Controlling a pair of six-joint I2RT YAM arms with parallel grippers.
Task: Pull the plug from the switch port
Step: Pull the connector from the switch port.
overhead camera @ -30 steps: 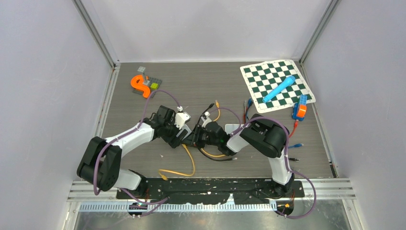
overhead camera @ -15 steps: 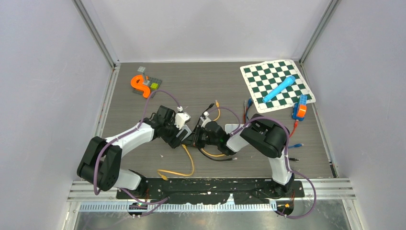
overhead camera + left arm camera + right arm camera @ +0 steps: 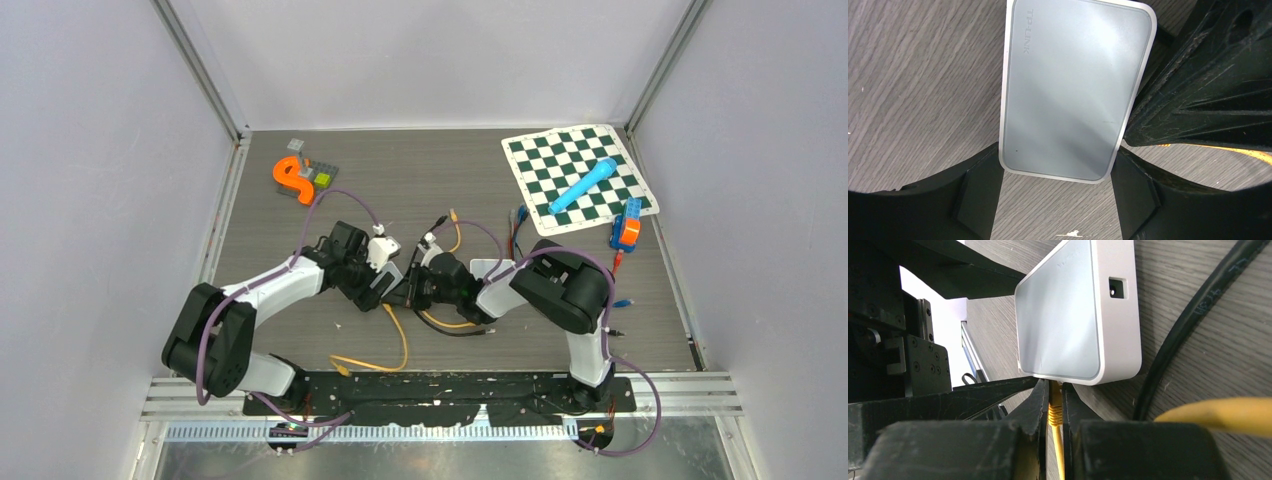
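Tightly, right end effector pinches yellow plug, at switch edge

Robot lab, plain-walled enclosure, aluminium rails

black cable just beside switch

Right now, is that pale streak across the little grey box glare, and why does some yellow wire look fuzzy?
Left wrist view: yes, a soft diagonal sheen of reflected light on the switch, while the wood grain is crisp. Right wrist view: the yellow plug is fairly sharp, but the yellow cable nearest the lens is out of focus. Top view: even light, only faint shadows.
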